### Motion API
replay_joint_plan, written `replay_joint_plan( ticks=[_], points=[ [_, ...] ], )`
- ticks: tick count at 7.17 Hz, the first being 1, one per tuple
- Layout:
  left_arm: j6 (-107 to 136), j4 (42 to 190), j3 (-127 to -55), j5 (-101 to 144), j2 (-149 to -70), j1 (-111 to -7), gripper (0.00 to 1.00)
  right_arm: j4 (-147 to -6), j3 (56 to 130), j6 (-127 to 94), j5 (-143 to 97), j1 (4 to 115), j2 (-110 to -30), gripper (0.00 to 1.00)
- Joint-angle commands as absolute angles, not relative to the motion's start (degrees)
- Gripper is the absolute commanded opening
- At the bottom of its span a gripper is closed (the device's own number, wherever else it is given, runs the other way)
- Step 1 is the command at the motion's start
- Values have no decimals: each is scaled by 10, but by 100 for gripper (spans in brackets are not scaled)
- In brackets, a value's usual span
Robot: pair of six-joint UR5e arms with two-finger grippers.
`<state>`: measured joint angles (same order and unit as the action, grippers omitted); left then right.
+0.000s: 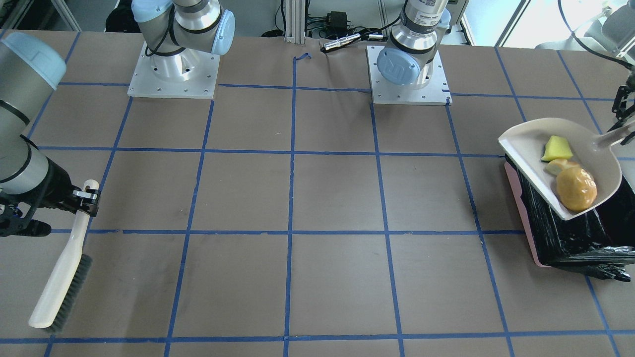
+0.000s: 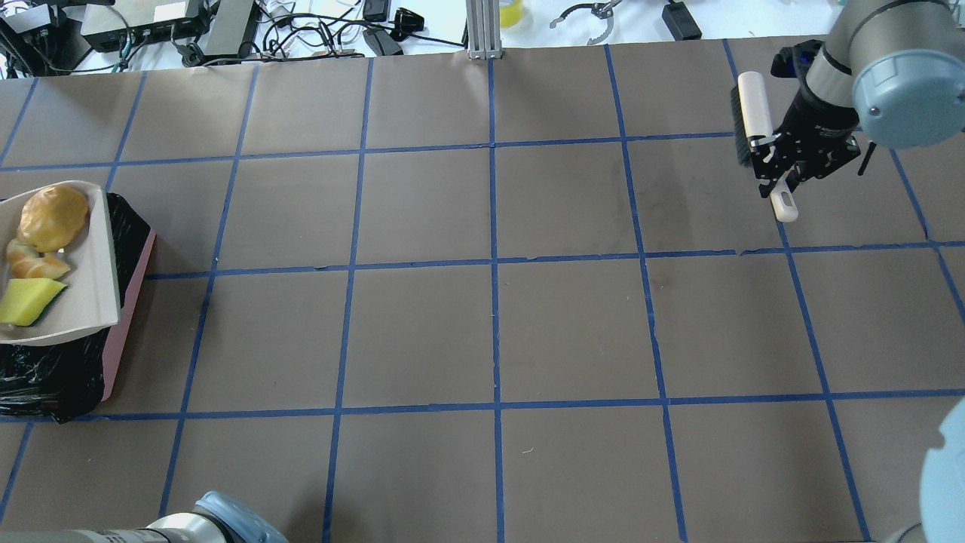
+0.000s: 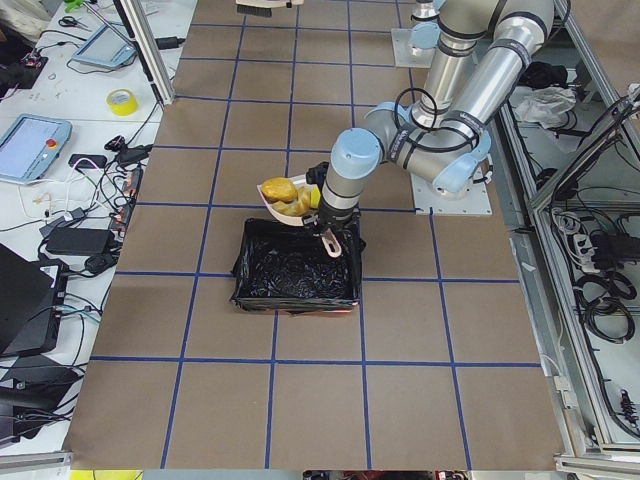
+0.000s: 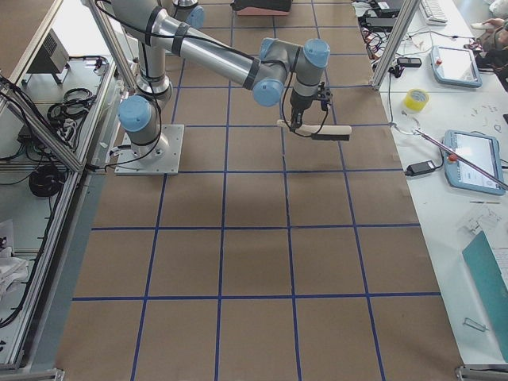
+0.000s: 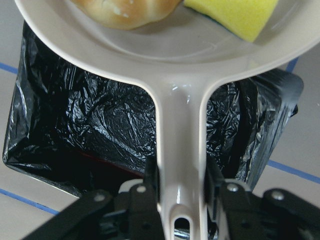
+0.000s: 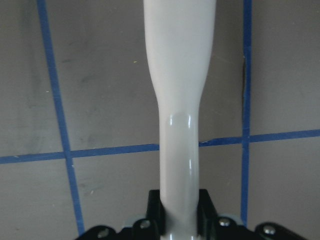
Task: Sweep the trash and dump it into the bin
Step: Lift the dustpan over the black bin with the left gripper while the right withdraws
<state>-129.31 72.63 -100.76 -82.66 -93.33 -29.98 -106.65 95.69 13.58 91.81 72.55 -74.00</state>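
Observation:
My left gripper [image 5: 181,186] is shut on the handle of a beige dustpan [image 1: 526,144] and holds it above the bin [image 1: 570,233], a pink container lined with a black bag. The trash lies in the pan: a golden-brown bun [image 1: 575,188], a yellow wedge [image 1: 556,148] and a striped croissant [image 1: 555,166] between them. My right gripper [image 1: 88,196] is shut on the handle of a white hand brush [image 1: 62,267] at the table's opposite end, with the dark bristles well above the table.
The brown table [image 2: 490,324] carries a blue tape grid. The two arm bases [image 1: 173,74] [image 1: 408,74] stand on its robot side. Cables and boxes [image 2: 226,30] lie beyond the far edge.

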Motion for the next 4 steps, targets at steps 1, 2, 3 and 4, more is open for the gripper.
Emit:
replay_joint_plan(
  ticks=[1, 2, 3, 4],
  points=[
    [-1340, 724, -991, -825, -954, -243, 0, -1098, 1011, 198, 912, 671, -731, 0],
    [-1363, 692, -971, -833, -972, -241, 0, -1105, 1030, 204, 914, 670, -731, 0],
    [-1392, 667, -937, -858, -996, -240, 0, -1105, 1038, 209, 918, 670, -733, 0],
    [-1417, 639, -900, -887, -1023, -240, 0, -1103, 1040, 200, 920, 670, -733, 0]
  ],
)
